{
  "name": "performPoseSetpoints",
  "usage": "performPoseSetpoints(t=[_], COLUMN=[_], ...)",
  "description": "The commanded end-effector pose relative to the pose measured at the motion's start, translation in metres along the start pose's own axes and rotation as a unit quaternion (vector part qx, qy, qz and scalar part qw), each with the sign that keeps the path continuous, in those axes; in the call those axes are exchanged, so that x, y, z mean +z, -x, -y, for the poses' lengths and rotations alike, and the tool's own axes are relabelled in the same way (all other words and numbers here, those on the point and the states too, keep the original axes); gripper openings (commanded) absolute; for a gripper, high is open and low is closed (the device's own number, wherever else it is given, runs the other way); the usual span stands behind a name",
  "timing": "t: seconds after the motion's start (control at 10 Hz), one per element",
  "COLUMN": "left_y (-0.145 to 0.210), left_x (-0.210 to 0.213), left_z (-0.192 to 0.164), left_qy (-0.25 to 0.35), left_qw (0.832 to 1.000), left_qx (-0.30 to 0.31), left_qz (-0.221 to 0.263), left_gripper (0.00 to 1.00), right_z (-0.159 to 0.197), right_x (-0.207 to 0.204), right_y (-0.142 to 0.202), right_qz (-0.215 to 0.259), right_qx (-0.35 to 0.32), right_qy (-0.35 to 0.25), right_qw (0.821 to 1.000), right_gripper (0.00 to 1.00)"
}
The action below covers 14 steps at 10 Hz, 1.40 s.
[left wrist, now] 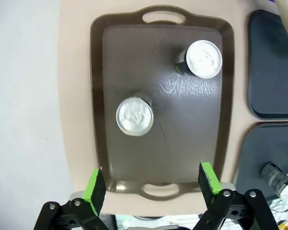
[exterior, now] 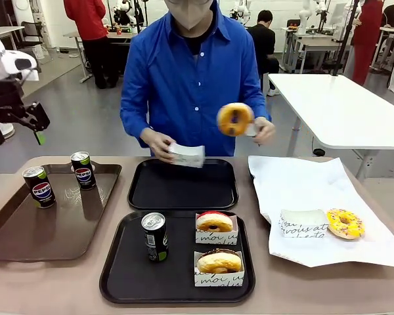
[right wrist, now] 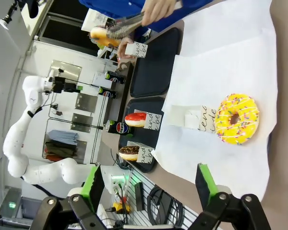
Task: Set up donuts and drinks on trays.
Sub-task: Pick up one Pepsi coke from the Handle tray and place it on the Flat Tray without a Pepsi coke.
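On the near black tray point(exterior: 118, 275) stand a Pepsi can point(exterior: 154, 236), a red donut point(exterior: 214, 223) and a chocolate donut point(exterior: 219, 261), both in sleeves. The far black tray point(exterior: 182, 187) is bare. Above it the person holds a glazed donut point(exterior: 234, 119) in tongs and a paper sleeve point(exterior: 187, 155) in the other hand. Two more cans point(left wrist: 135, 116) point(left wrist: 204, 58) stand on the brown tray point(left wrist: 98, 96), below my open left gripper point(left wrist: 151, 182), which hangs high at the left point(exterior: 38, 131). My right gripper point(right wrist: 149, 181) is open off to the right, tilted toward the yellow donut point(right wrist: 237, 119).
A white paper sheet point(exterior: 302, 184) at the right carries the yellow sprinkled donut point(exterior: 345, 223) and an empty sleeve point(exterior: 303, 223). The brown tray point(exterior: 6, 230) lies at the table's left edge. Another white table point(exterior: 341, 105) stands behind on the right.
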<state>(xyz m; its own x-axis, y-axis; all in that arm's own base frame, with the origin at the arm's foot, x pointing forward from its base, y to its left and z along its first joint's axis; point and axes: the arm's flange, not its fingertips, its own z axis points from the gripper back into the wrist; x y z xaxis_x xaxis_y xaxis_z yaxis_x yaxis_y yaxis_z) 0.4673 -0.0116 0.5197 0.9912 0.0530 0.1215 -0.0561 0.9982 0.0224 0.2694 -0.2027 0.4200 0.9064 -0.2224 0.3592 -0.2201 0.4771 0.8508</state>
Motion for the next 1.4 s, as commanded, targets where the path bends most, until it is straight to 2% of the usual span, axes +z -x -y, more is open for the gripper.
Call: performPoseSetpoints(t=[0.0,0.2,0.5,1.3], left_y=[-0.017,-0.017,-0.02,-0.021], left_x=[-0.015,-0.036,-0.065,-0.101], left_z=[-0.01,-0.017,-0.026,-0.021], left_qy=[-0.001,0.018,0.024,0.012], left_qw=[0.999,0.999,0.999,0.999], left_qx=[-0.035,-0.049,-0.039,-0.029], left_qz=[0.008,-0.002,-0.013,-0.005], left_gripper=[1.0,1.0,1.0,1.0], right_z=[0.0,0.0,0.0,0.0], right_x=[-0.001,-0.001,-0.001,-0.001], right_y=[-0.002,-0.002,-0.002,-0.002], right_qz=[0.011,0.011,0.011,0.011], right_qx=[0.004,0.004,0.004,0.004], right_qy=[-0.013,-0.013,-0.013,-0.013], right_qw=[1.0,1.0,1.0,1.0], right_gripper=[1.0,1.0,1.0,1.0])
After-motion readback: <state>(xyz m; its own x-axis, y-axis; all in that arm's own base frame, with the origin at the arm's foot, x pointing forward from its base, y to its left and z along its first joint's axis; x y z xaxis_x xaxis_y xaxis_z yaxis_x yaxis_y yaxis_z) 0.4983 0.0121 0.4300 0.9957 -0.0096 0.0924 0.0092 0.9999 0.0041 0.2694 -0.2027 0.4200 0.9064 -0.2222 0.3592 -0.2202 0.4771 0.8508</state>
